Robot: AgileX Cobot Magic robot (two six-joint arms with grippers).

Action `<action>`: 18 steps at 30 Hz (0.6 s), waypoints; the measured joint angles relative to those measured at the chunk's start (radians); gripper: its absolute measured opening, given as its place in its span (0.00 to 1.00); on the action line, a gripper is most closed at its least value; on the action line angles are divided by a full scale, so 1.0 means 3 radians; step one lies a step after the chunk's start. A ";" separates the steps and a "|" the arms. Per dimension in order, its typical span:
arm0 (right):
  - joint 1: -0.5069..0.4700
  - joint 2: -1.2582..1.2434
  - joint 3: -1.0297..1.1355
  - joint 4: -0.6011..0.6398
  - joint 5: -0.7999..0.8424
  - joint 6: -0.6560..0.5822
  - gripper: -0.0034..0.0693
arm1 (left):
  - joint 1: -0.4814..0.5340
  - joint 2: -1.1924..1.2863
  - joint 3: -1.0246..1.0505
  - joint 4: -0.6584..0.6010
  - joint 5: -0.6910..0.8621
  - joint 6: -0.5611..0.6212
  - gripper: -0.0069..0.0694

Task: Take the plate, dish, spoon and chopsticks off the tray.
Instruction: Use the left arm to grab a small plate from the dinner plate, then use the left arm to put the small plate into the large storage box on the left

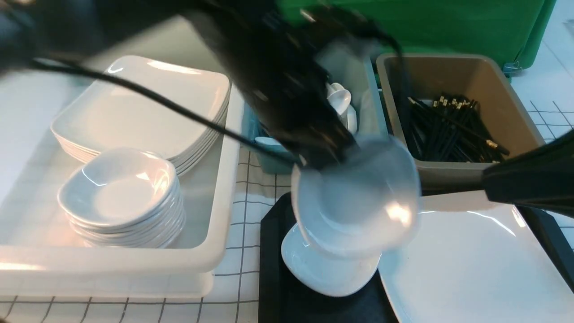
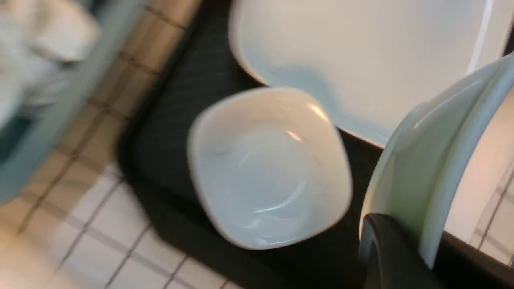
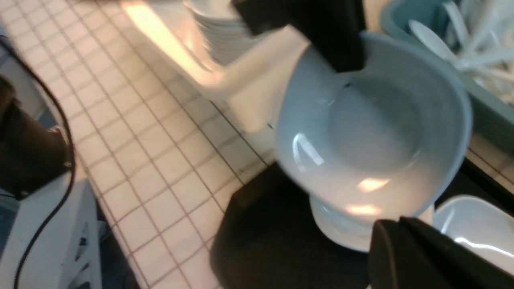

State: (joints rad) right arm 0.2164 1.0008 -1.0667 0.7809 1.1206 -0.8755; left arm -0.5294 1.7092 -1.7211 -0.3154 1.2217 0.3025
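Note:
My left gripper (image 1: 320, 157) is shut on the rim of a small white dish (image 1: 358, 197), which hangs tilted and blurred above the black tray (image 1: 273, 251). In the left wrist view the rim of this dish (image 2: 433, 160) sits clamped in the gripper (image 2: 421, 249). A second small dish (image 1: 323, 269) rests on the tray right below it. The large white plate (image 1: 475, 269) lies on the tray's right part. My right gripper (image 1: 486, 181) is shut and empty, over the plate's far edge. White spoons (image 1: 341, 101) and black chopsticks (image 1: 453, 130) lie in bins behind the tray.
A white tub (image 1: 215, 251) at the left holds a stack of large plates (image 1: 143, 107) and a stack of small dishes (image 1: 121, 193). A teal bin (image 1: 269, 157) and a brown bin (image 1: 515, 103) stand behind the tray. A black cable (image 1: 157, 98) crosses over the tub.

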 joint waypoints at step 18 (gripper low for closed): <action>0.1444 0.0493 -0.0002 -0.0192 -0.0800 -0.0136 0.05 | 0.2550 -0.1126 0.1465 -0.0550 -0.0332 -0.0001 0.11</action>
State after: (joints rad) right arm 0.6496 1.1486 -1.0673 0.7234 0.8807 -0.9162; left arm 0.2357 1.3713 -1.2814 -0.4803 1.1220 0.3022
